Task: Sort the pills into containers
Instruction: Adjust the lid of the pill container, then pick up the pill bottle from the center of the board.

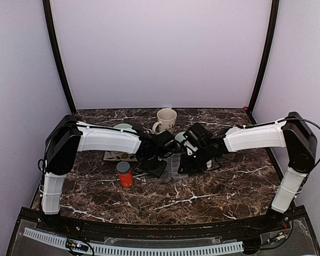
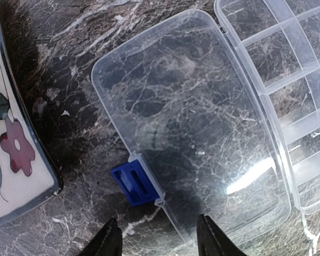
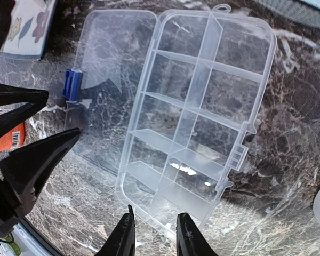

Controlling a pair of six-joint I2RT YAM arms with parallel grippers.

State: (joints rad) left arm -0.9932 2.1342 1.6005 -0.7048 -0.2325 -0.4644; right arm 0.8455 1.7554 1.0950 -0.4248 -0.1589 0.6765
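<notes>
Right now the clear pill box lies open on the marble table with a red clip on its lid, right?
Not quite: the clip is blue, not red, as the left wrist view shows. Otherwise yes: the pill box lies open on the marble table, clip on its lid.

The left arm [image 1: 106, 140] and right arm [image 1: 255, 137] share white link shells, black joint housings and thin black cables; their fingers [image 2: 111, 241] are black, tapering.

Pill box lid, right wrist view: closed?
No, the lid lies flat open beside the compartments, blue latch on its outer edge.
</notes>
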